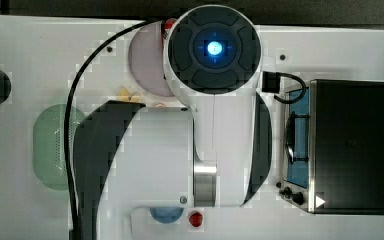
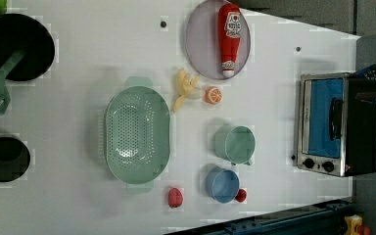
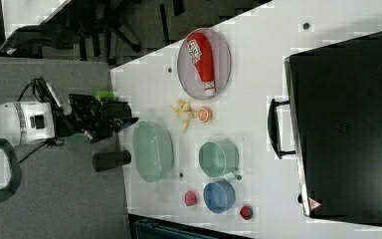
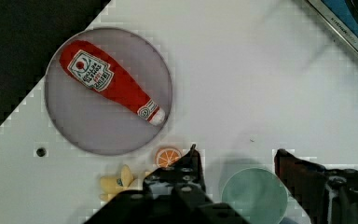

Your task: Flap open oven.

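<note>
A broad strip of bare white table (image 2: 274, 98) is lying open in front of the oven (image 2: 335, 125) door. The green cup (image 2: 235, 143), blue cup (image 2: 222, 184) and plate (image 2: 200, 44) are sitting just beyond it, toward the table's middle.

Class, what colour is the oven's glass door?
Blue-tinted glass door on the oven; left view shows it best.

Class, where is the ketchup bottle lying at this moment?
In the left view the ketchup bottle lies on the grey plate near the top edge, above the orange slice and left of the oven.
</note>
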`<state>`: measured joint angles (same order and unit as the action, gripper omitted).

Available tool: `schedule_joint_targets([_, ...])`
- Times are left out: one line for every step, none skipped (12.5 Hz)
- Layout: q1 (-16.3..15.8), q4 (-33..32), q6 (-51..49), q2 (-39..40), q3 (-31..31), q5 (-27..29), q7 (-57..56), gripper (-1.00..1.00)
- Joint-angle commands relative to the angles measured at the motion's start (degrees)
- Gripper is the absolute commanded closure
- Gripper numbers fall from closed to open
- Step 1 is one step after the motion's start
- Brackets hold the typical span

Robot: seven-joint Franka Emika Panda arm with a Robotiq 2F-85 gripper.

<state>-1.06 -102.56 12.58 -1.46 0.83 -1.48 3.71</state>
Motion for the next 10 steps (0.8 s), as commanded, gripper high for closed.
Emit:
schedule_joint_targets([1.7, -7.5, -10.3, -16.4, 2.7, 0.0, -4.8, -0.59])
schedule_joint_targets([1.7, -7.5, -10.3, -16.4, 2.7, 0.0, -4.8, -0.81])
schedule_joint_targets([1.7, -7.5, -10.3, -16.4, 2.6, 0.0, -4.8, -0.99])
schedule_joint_targets([1.7, -7.5, -10.3, -16.4, 2.6, 0.0, -4.8, -1.0])
schedule_joint_targets([1.7, -7.5, -10.3, -16.4, 2.6, 0.0, -4.8, -1.0])
schedule_joint_targets([1.7, -7.5, -10.3, -16.4, 2.7, 0.0, -4.8, -0.9])
schedule_joint_targets([1.7, -7.5, -10.3, -16.4, 2.7, 0.0, -4.8, -0.65])
schedule_joint_targets([1.7, -7.5, -10.3, -16.4, 2.7, 0.0, -4.8, -0.39])
schedule_joint_targets([1.8, -7.5, -10.3, -16.4, 2.7, 0.0, -4.8, -0.15])
schedule_joint_targets([1.8, -7.5, -10.3, -16.4, 2.9, 0.0, -4.8, 0.08])
